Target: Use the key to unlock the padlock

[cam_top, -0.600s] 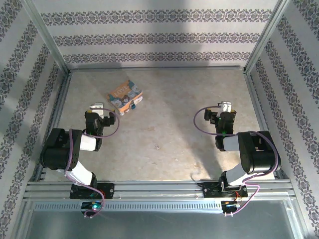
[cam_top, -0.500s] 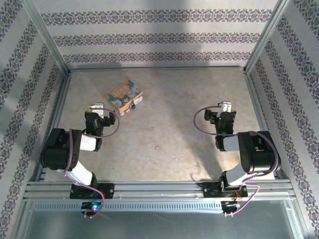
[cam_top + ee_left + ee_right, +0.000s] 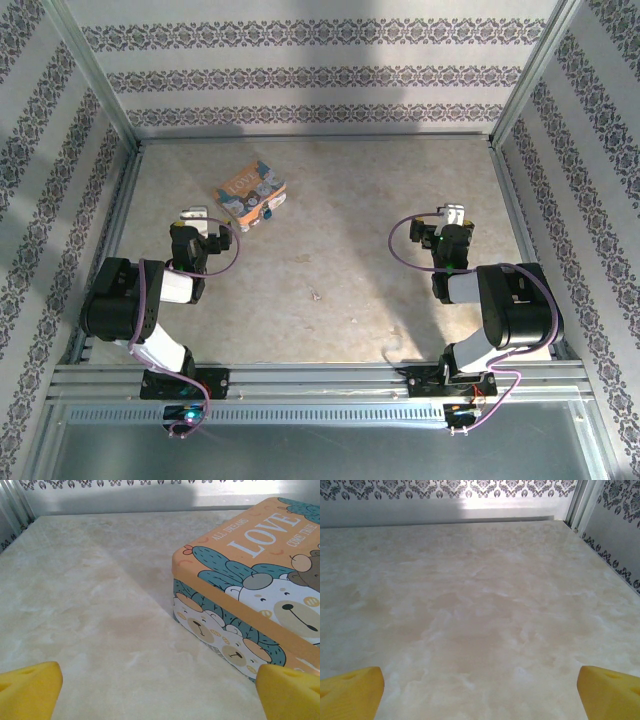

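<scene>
Worktop: smooth, pale beige surface with a marbled pattern. It is enclosed by walls papered in grey ornamental bands, with metal posts at the corners.

Box: lies flat on the far left part of the worktop, turned at an angle. It is a flat rectangular block with rounded corners. The glossy printed face is orange with teal leaf shapes, white "LOVE" lettering and cartoon bears. In the left wrist view the box sits to the right, one corner towards the camera.

Padlock: a tiny blue piece, just beside the near right edge of the box. Contact cannot be told.

Left pincer: just near and left of the box, not touching it. Its yellow fingertips stand spread wide, holding nothing. The arm is folded, elbow back by the base, wrist low over the worktop.

Right pincer: over bare worktop on the right, well apart from the box. Its fingertips are likewise spread and hold nothing. The arm is folded in the same way, with a purple cable looping beside the wrist.
</scene>
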